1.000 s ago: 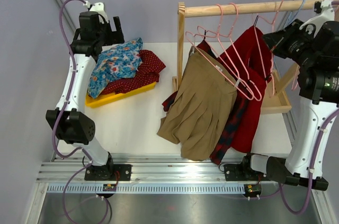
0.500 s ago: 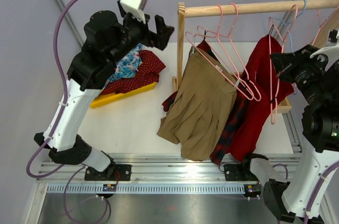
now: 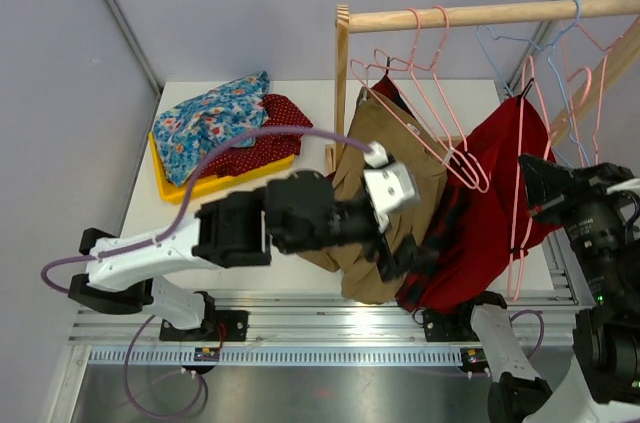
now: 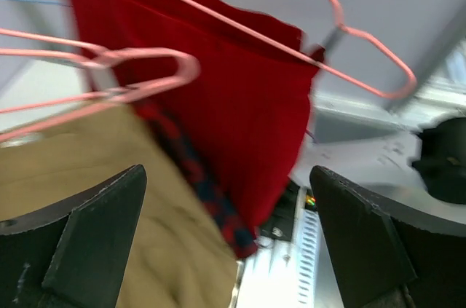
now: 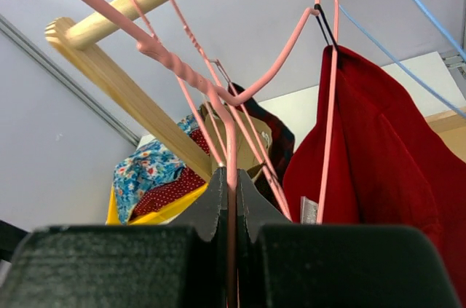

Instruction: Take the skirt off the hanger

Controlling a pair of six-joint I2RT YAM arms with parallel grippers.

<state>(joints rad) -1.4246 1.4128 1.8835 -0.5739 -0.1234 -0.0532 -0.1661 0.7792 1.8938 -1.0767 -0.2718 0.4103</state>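
Observation:
The red skirt (image 3: 490, 208) hangs on a pink wire hanger (image 3: 520, 143) at the right end of the rack. My right gripper (image 3: 532, 186) is shut on that hanger's wire; in the right wrist view the pink wire (image 5: 231, 140) runs straight up from between the closed jaws (image 5: 231, 180), with the red skirt (image 5: 386, 170) to its right. My left gripper (image 3: 405, 260) is open and empty, in front of the hanging clothes. In the left wrist view its fingers (image 4: 95, 235) stand wide apart, with the red skirt (image 4: 240, 119) ahead of them.
A tan skirt (image 3: 385, 188) and a plaid garment (image 3: 440, 243) hang left of the red one. The wooden rail (image 3: 480, 15) carries empty pink hangers (image 3: 420, 53) and a blue hanger (image 3: 560, 28). A yellow tray (image 3: 165, 183) with floral and dotted clothes sits at the back left.
My left arm has swung from the tray at the back left round to the front of the hanging clothes. My right gripper has pulled the hanger with the red skirt rightward and nearer.

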